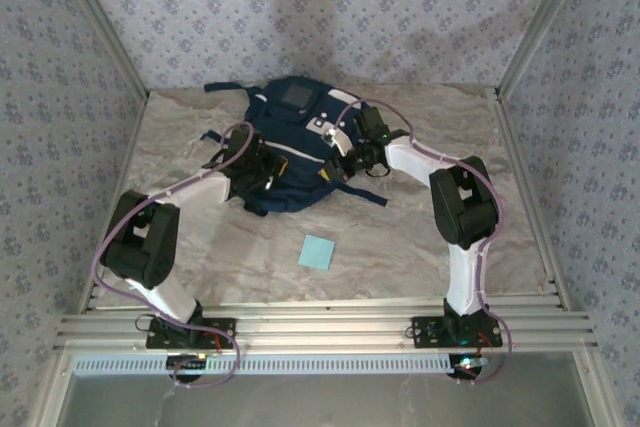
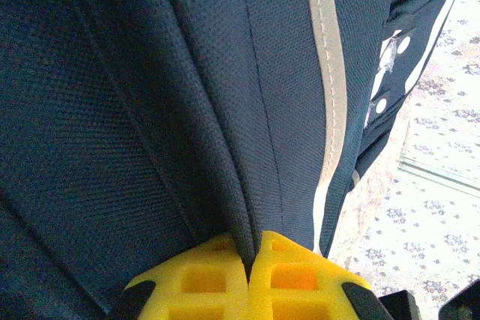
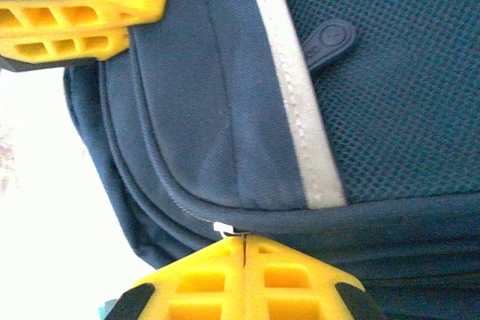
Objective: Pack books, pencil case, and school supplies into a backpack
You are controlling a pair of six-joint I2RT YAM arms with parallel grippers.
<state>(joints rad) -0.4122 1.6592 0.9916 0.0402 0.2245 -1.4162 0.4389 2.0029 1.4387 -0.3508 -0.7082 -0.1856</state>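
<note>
The navy backpack (image 1: pixel 295 142) with white trim lies at the back middle of the marble table. My left gripper (image 2: pixel 250 251) is shut on a fold of the backpack's fabric (image 2: pixel 247 207) at its left side (image 1: pixel 262 169). On the bag's right side (image 1: pixel 352 155), my right gripper (image 3: pixel 244 239) is shut on a small pale zipper pull (image 3: pixel 223 228) at the zip seam. The light-blue square pad of school supplies (image 1: pixel 317 252) lies flat on the table in front of the bag. The books and the pencil case are out of view.
Dark straps (image 1: pixel 360 189) trail from the bag's near right side. Patterned walls close in the table on three sides, and aluminium rails (image 1: pixel 320 322) run along the near edge. The left gripper's yellow fingers (image 3: pixel 82 5) sit at the top left of the right wrist view.
</note>
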